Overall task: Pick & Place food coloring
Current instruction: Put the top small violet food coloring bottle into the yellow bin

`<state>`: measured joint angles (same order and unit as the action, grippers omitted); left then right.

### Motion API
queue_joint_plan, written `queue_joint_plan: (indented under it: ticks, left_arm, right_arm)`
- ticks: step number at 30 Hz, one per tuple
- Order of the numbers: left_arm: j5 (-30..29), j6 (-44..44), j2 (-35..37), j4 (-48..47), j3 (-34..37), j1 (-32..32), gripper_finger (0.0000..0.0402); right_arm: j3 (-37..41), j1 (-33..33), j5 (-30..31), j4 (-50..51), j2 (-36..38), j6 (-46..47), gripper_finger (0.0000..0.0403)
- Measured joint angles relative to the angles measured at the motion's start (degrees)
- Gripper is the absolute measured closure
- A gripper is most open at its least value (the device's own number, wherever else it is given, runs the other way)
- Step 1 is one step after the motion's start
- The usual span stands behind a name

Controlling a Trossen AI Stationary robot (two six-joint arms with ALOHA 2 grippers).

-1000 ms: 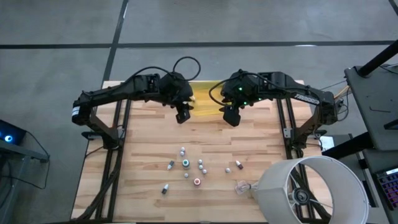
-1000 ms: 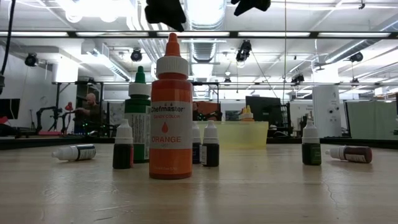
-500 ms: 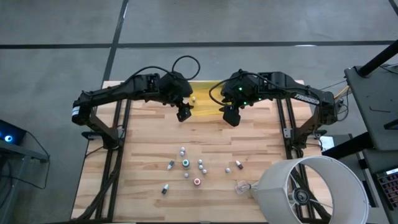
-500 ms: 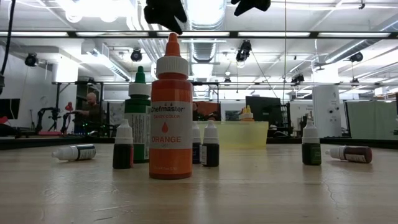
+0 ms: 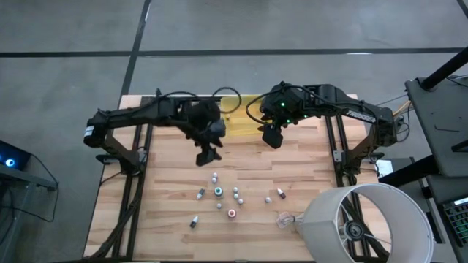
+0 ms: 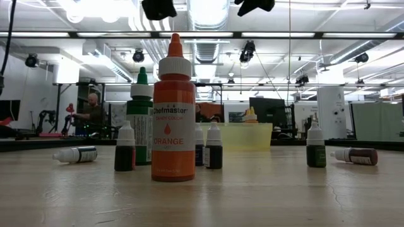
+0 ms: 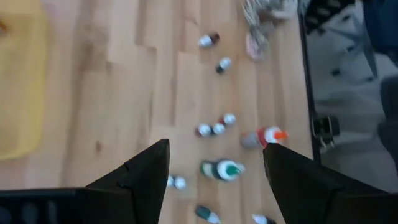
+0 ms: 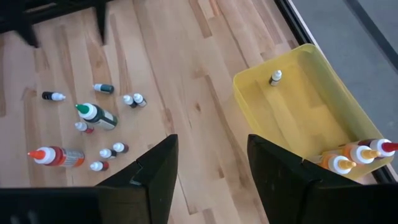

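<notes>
Several small food coloring bottles (image 5: 219,193) stand or lie on the wooden table near its front middle. Among them are a large orange-capped bottle (image 6: 173,113) and a green-capped one (image 6: 140,116). A yellow tray (image 5: 241,120) sits at the far middle and holds more bottles (image 8: 348,158), with one small bottle (image 8: 275,77) apart from them. My left gripper (image 5: 207,155) hangs open in the air between the tray and the bottle cluster (image 7: 221,169), holding nothing. My right gripper (image 5: 270,137) hangs open above the tray's near right side, also with nothing in it.
A big white lampshade (image 5: 365,223) lies at the table's near right corner, with a coiled bundle of clear cord beside it. Bare wood stretches between the tray and the bottles. A person (image 6: 91,110) shows far off in the room behind.
My left gripper has swung away from the yellow tray toward the table's near edge and the bottle cluster, turning at the wrist as it went. The bottles on the table have kept their places.
</notes>
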<state>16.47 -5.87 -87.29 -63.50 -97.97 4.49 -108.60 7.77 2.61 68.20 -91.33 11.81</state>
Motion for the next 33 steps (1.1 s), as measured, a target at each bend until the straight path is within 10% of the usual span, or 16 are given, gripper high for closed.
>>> queue_joint_plan:
  ticks: [33]
  left_arm:
    - [-4.5, 6.0, 0.0, 8.1, 17.8, -8.1, 0.0171]
  right_arm:
    - [0.0, 0.0, 0.1, 0.1, 0.0, 0.0, 0.0225]
